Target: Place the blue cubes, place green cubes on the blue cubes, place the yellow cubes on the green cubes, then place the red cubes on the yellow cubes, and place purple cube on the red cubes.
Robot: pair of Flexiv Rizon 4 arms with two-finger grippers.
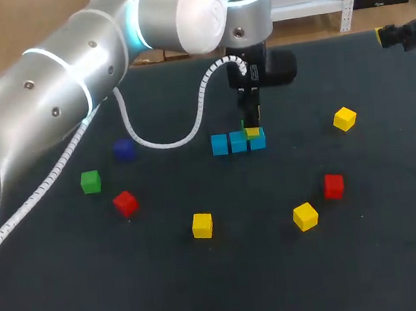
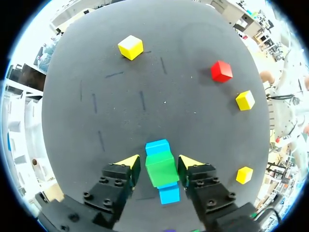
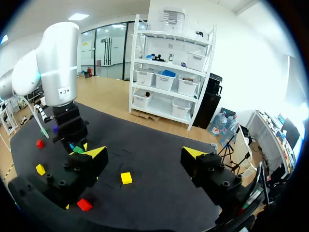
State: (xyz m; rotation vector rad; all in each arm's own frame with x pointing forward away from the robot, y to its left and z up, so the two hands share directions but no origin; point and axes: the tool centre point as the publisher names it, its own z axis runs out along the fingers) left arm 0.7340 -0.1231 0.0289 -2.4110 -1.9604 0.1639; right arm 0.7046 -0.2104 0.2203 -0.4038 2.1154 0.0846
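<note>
Loose yellow cubes [image 1: 202,225] and red cubes [image 1: 333,185] dot the near side of the dark bench [image 1: 233,290]. At mid-bench, the left hand [image 2: 159,162] is closing on a green cube [image 2: 161,169] directly over a row of three blue cubes [image 1: 229,143]. Farther off, the right hand [image 3: 144,153] hangs wide open, empty.

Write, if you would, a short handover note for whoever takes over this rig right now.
The left gripper is closing on a small green cube, at the row of three blue cubes. I cannot tell whether it is seated yet.
The right gripper is open and empty, by the far right edge of the table.
Done: the blue row is laid.
Left: the second green cube, three yellow cubes, two red cubes and the purple cube, all loose on the table.
</note>
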